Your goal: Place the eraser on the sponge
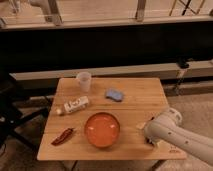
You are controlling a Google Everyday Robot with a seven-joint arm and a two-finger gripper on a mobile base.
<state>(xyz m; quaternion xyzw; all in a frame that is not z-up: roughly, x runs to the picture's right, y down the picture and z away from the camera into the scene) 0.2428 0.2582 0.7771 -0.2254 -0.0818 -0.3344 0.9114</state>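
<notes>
The light-blue sponge [114, 94] lies on the wooden table [140, 102], right of centre towards the back. My white arm reaches in from the lower right, and its end sits over the table's front right corner. My gripper [148, 136] is down at that end, under the arm's bulk. The arm covers the spot where the eraser lay, so the eraser is hidden apart from perhaps a dark sliver at the arm's lower left edge. The gripper is about a hand's length to the front right of the sponge.
An orange bowl [102, 129] stands at the front centre, just left of the arm. A white bottle [74, 105] lies on its side at the left, a clear cup [84, 81] stands at the back left, and a red chili-shaped thing [62, 136] lies at the front left corner.
</notes>
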